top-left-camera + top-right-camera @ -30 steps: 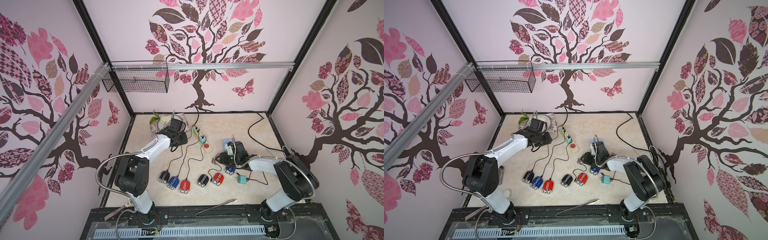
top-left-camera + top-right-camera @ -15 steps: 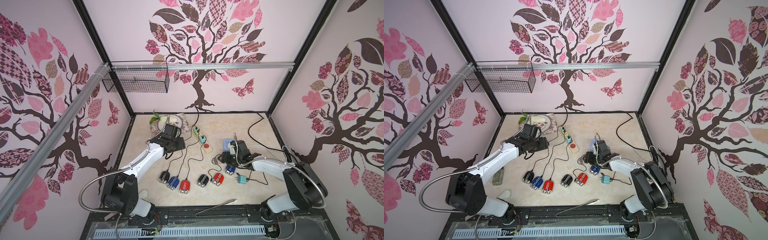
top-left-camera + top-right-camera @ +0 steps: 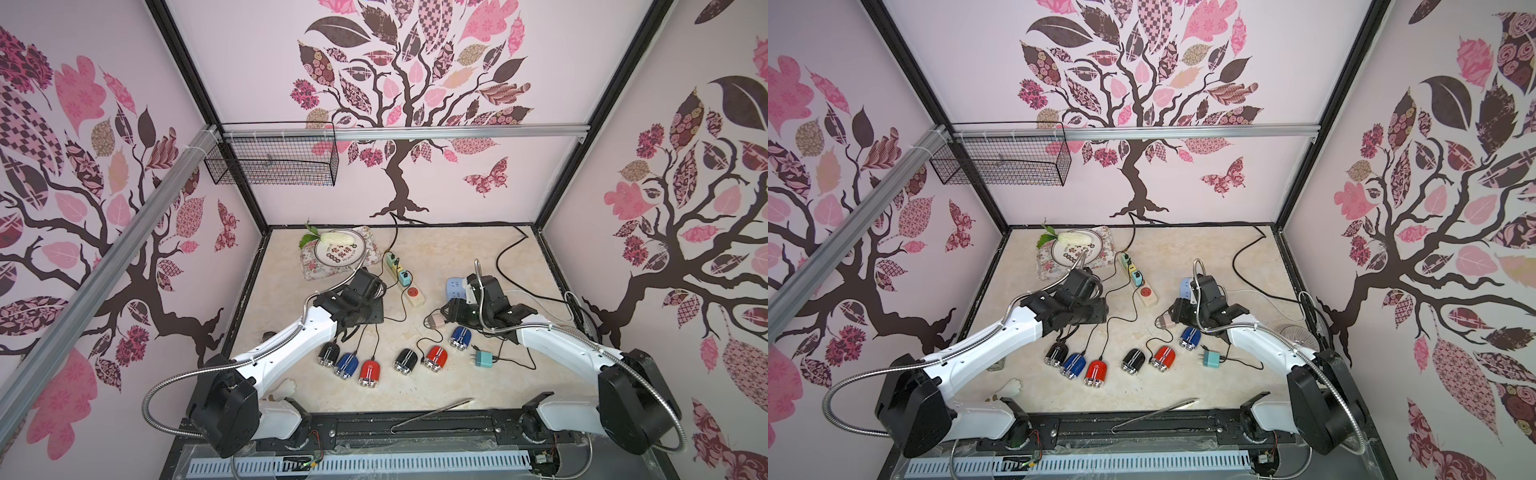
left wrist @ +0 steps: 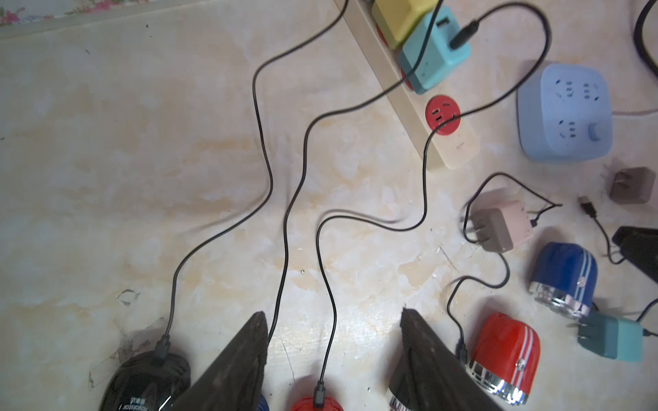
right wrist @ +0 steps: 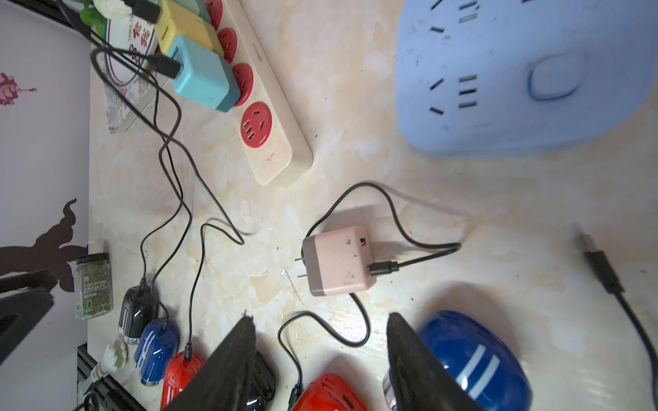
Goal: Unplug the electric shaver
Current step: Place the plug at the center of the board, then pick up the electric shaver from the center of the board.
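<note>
power strip [image 3: 417, 298], beige with red sockets, lies on the table [image 3: 415, 245] with its long axis slanting from the back toward the front right. three chargers sit plugged into it in a line: a green charger [image 3: 390, 259], a yellow charger [image 4: 398, 17] and a teal charger [image 4: 431, 57], the teal one next to the last, empty socket. thin black cords [image 4: 285, 213] run from them forward to the black shaver [image 3: 328, 354], blue shaver [image 3: 347, 365] and red shaver [image 3: 370, 373] at the left of the front row. the left gripper [image 4: 334, 316] hovers over those cords, between shavers and strip, jaws parted and holding nothing. the plugged chargers lie ahead of it, a little toward the right arm's side. the right gripper [image 5: 319, 316] is likewise spread and empty, above a pink charger [image 5: 338, 261] that lies loose on the table, prongs bare. judging from both top views, the left gripper is slightly nearer the teal charger, so lifting it straight off the strip's face looks like that arm's job.
</note>
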Controlling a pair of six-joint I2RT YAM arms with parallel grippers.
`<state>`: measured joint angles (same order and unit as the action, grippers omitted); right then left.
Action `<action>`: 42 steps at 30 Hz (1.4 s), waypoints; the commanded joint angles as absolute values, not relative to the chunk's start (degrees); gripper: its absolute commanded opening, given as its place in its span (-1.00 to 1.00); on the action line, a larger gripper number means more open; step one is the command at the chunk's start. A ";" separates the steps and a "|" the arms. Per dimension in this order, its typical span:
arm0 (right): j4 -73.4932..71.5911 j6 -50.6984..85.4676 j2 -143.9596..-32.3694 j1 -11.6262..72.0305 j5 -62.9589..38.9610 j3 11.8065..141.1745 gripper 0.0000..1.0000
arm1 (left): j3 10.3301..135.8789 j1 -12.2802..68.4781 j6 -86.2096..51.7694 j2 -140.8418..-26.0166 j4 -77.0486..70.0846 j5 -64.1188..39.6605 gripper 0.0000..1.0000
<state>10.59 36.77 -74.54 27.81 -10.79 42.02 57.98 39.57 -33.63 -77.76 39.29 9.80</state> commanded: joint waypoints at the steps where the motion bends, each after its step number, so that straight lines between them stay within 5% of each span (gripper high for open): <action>1: 13.09 36.27 -72.51 30.69 -8.07 45.41 0.23 | 55.21 43.40 -37.27 -77.50 42.26 14.97 0.30; 20: 11.40 38.98 -73.18 36.51 -6.68 44.03 0.21 | 45.46 60.08 -54.51 -79.04 46.67 19.68 0.37; 42: 9.51 39.99 -74.05 38.50 -6.33 43.42 0.20 | 40.54 65.47 -61.44 -82.97 43.18 18.12 0.36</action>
<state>10.07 39.51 -74.50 38.11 -7.11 43.20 41.89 65.06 -60.03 -81.69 44.86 18.37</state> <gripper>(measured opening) 0.603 0.681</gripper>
